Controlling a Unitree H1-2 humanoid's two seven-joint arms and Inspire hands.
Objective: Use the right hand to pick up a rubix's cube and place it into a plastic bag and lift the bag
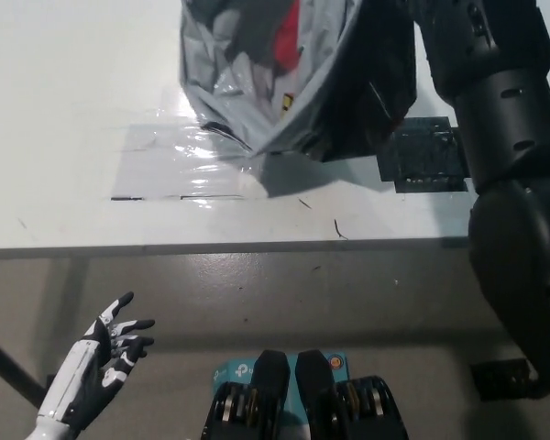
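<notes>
Lift step in hand. The plastic bag (284,82) hangs off the white counter (73,110), its shadow on the surface below it, top cut by the frame edge. Red and yellow show through the bag's open mouth: likely the rubix's cube (287,41) inside, though its outline is unclear. The black right arm (504,137) rises at right; its robot hand is out of frame, so its grip cannot be told. Left robot hand (110,344) rests low at lower left, fingers spread, empty. Next, I judge: lower the bag toward the counter, avoid swinging.
</notes>
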